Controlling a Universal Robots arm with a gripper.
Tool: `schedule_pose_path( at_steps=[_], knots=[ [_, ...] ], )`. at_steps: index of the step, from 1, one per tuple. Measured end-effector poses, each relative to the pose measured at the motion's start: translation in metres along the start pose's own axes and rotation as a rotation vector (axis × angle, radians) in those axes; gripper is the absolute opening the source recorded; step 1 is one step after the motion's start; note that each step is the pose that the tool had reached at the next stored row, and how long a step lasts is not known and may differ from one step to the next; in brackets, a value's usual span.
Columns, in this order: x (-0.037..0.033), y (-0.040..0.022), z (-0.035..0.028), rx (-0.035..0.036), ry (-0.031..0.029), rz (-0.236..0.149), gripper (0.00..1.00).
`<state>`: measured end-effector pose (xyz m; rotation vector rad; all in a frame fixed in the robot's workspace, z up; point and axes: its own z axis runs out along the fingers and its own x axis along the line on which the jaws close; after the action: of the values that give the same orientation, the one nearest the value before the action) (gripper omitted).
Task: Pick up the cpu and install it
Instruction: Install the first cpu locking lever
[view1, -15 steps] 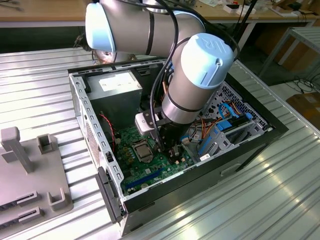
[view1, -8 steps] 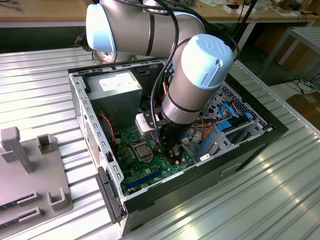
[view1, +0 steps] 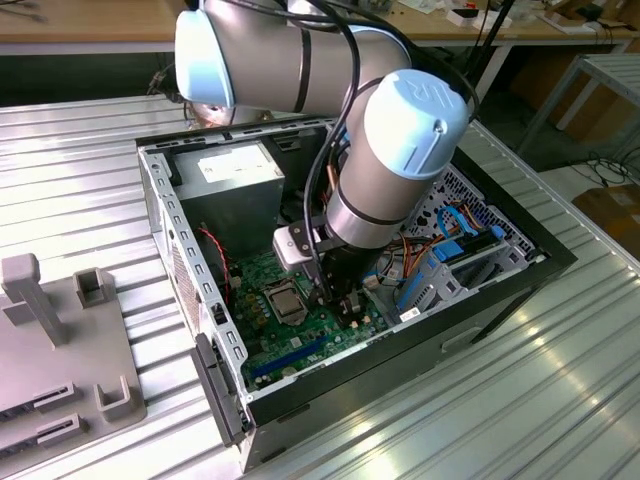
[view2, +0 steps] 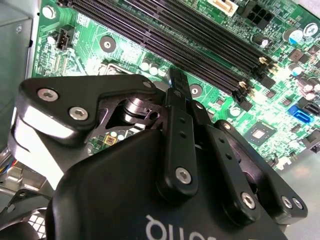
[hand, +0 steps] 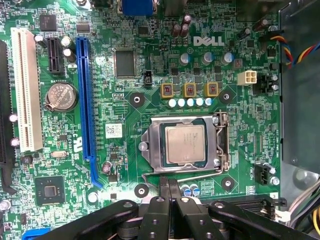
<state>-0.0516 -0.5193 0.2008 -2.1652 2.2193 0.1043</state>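
Claw (hand: 168, 192) shut, empty, beside cpu (hand: 186, 144) seated in motherboard (hand: 150, 60) socket

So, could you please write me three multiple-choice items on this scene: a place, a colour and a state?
1. Where is the cpu? A in the socket; B on the table; C beside the case.
2. The long slot beside the white slot is: A red; B blue; C yellow.
3. The end effector is: A wide open; B shut, empty; C shut on a cable.
Answers: 1 A, the socket frames it. 2 B, blue plastic. 3 B, its fingers meet, nothing between.
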Motion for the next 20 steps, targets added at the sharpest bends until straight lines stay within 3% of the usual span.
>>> schedule_pose_path(
  at_steps=[20],
  knots=[
    [0.0, -0.0005, 0.0011, 0.0, 0.0009, -0.001, 0.11]
  ],
)
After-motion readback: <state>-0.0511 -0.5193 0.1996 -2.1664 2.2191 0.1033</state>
